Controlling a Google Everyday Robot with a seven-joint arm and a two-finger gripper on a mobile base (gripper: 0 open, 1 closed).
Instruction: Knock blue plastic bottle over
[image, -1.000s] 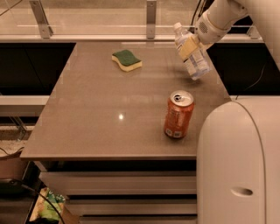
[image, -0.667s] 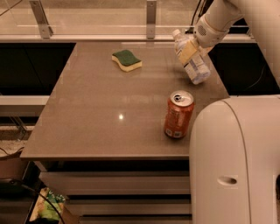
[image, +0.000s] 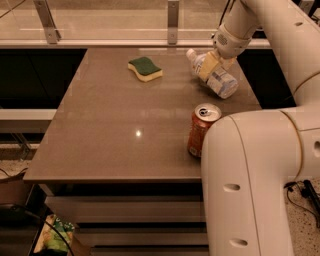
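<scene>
The blue plastic bottle (image: 220, 80) is clear and bluish with a white cap. It lies tipped far over at the table's back right, cap pointing left and up, base toward the right edge. My gripper (image: 211, 64) reaches down from the white arm at the top right and sits right on the bottle's middle, its yellowish fingers (image: 209, 65) against the label. The orange soda can (image: 201, 130) stands upright nearer the front, apart from the bottle.
A green and yellow sponge (image: 145, 69) lies at the table's back centre. The brown table (image: 115, 125) has a glass rail behind it. My white body (image: 250, 185) blocks the front right corner. Shelves and a bag show below the table.
The bottle has tipped further over, its cap swinging down and to the left. My gripper has stayed against it and moved slightly with it. The can and sponge have not moved.
</scene>
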